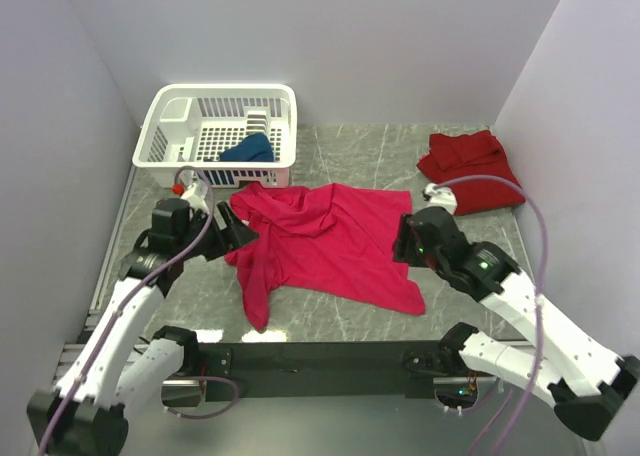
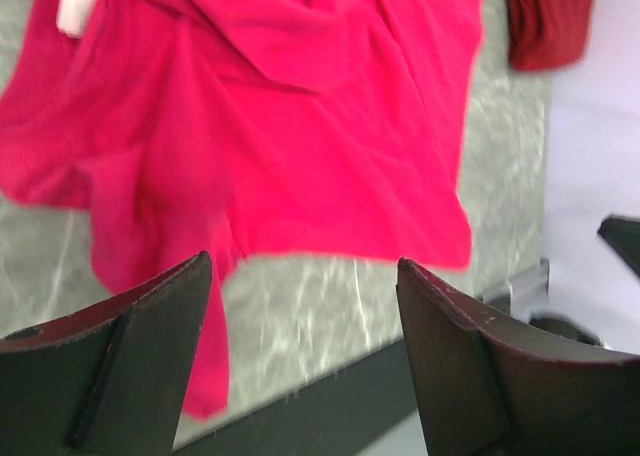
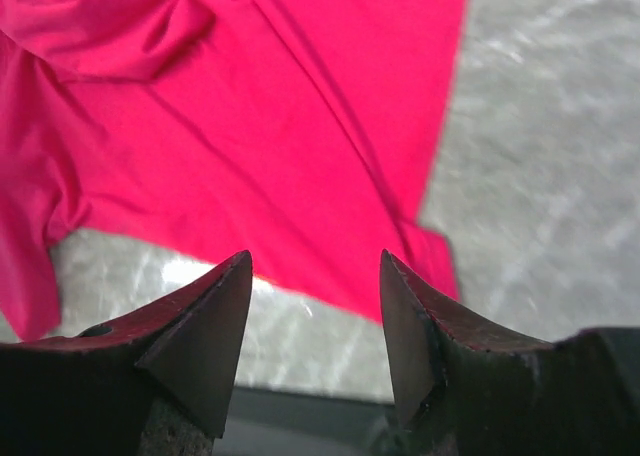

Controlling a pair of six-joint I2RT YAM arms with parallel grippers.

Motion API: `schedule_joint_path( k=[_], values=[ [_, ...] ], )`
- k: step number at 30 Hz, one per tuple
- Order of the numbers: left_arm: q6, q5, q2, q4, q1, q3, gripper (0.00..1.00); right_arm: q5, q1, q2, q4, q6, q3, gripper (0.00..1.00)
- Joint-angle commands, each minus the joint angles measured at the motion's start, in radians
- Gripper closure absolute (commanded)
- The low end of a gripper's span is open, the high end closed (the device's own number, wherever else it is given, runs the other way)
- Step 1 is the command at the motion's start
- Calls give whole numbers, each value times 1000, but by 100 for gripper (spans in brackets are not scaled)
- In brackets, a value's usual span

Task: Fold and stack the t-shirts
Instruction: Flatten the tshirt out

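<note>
1. Left pincer (image 1: 236, 230), jaws apart and empty, hangs at the magenta shirt's (image 1: 330, 241) left edge.
2. Right pincer (image 1: 403, 238), also spread and empty, is at that shirt's right edge.
3. Magenta shirt lies spread, rumpled, mid-desk (image 1: 370, 156).
4. Red shirt (image 1: 468, 166) sits folded far right; blue shirt (image 1: 250, 149) lies in the basket (image 1: 225, 88).

Open tabletop (image 1: 370, 156) between basket (image 1: 225, 88) at back left and dark red shirt (image 1: 470, 166) at back right

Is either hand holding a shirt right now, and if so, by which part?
Neither. The left hand and the right hand are both open and empty; the magenta t-shirt lies spread out below them, ungripped.
</note>
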Motion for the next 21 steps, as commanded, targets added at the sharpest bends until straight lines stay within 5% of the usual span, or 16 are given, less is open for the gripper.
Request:
schedule_joint_path(
  k=[1, 9, 21],
  values=[
    [-63, -71, 76, 306, -36, -11, 20, -36, -18, 64, 293, -44, -69, 40],
    [-107, -147, 359, 527, -200, -17, 19, -183, -99, 297, 571, -56, -132, 44],
    [-87, -167, 545, 601, -214, -80, 17, -350, -264, 585, 734, -44, -158, 48]
  ],
)
